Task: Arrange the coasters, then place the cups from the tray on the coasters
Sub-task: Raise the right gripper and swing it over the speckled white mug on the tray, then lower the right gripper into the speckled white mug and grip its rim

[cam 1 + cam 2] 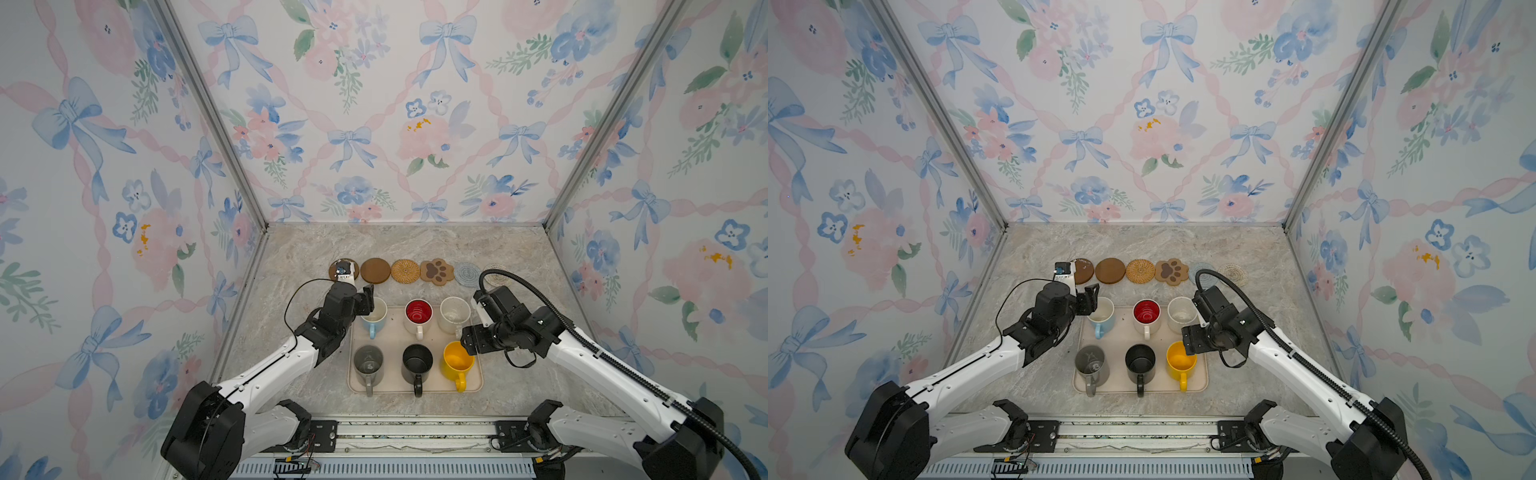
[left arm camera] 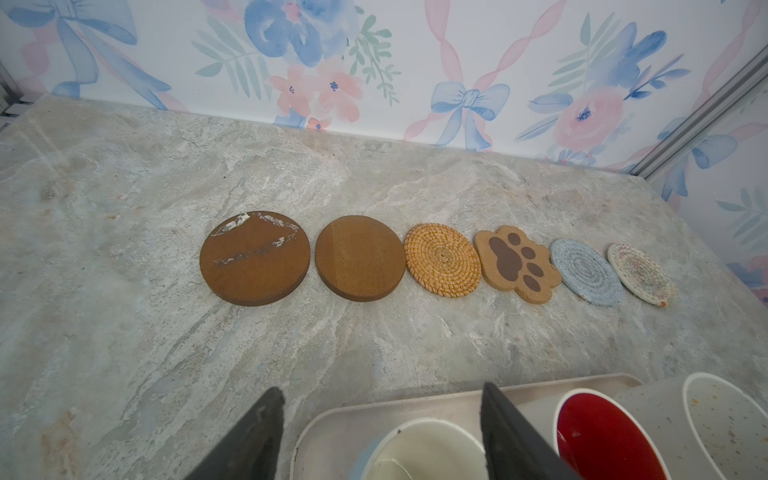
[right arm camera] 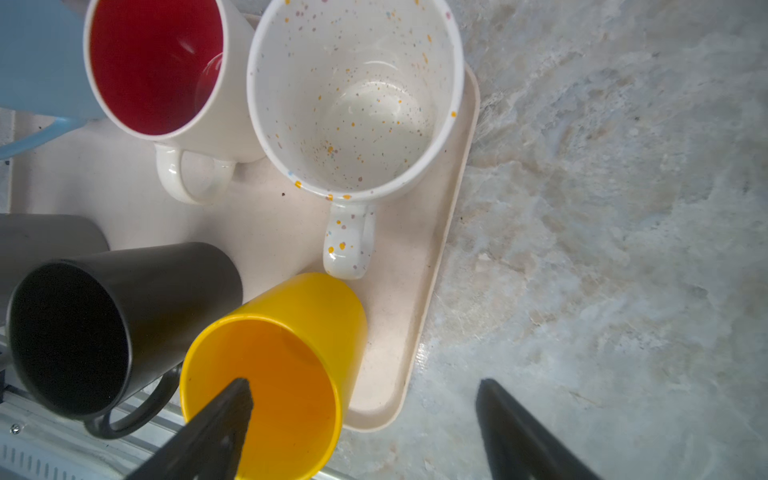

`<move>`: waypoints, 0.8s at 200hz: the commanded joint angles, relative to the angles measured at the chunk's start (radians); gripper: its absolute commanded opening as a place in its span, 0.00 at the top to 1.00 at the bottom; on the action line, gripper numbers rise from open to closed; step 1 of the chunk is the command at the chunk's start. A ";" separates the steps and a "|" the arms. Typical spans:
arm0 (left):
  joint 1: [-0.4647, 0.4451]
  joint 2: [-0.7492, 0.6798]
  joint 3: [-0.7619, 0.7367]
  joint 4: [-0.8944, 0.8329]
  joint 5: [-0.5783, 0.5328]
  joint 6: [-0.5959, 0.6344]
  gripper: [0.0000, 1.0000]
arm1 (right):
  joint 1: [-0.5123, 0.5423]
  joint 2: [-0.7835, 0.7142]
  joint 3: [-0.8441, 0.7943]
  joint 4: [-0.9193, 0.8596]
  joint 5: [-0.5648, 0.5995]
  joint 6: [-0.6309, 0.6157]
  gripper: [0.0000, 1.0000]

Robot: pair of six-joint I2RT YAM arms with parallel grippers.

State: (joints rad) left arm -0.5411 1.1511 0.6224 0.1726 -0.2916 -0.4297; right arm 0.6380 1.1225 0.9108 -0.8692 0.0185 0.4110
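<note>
Coasters (image 2: 440,259) lie in one row along the far side of the counter (image 2: 124,332). All six cups stand on the tray (image 3: 415,291), nearer. Arranging looks finished, so the step in hand is probably the first cup picks.

Left: left jaws part open and empty over the light blue mug (image 2: 419,449) at the tray's far-left corner, its rim between them. Cannot tell whether the right-hand finger is inside the mug. Best to drop, pinch one wall and lift straight, since the red-lined mug (image 2: 602,436) stands just beside. The second brown disc from the left is the nearest target; centre the mug on it.

Right: right jaws wide and empty, one finger over the yellow mug (image 3: 291,316) mouth, the other out past the tray rim. The speckled mug's handle (image 3: 349,245) nearly touches the yellow wall, so rise vertically before travelling far.
</note>
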 commanded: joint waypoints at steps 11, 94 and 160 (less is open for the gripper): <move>-0.004 -0.016 -0.021 0.043 -0.024 0.017 0.26 | 0.011 0.064 -0.006 0.092 -0.012 0.058 0.14; 0.000 -0.007 -0.031 0.058 -0.035 0.024 0.22 | -0.021 0.186 0.015 0.186 -0.072 0.108 0.27; 0.008 0.021 -0.028 0.068 -0.021 0.024 0.22 | -0.047 0.233 0.000 0.201 -0.081 0.144 0.42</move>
State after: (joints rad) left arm -0.5400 1.1572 0.6041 0.2195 -0.3103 -0.4255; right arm 0.6033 1.3327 0.9150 -0.6716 -0.0536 0.5377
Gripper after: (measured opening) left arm 0.781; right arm 0.605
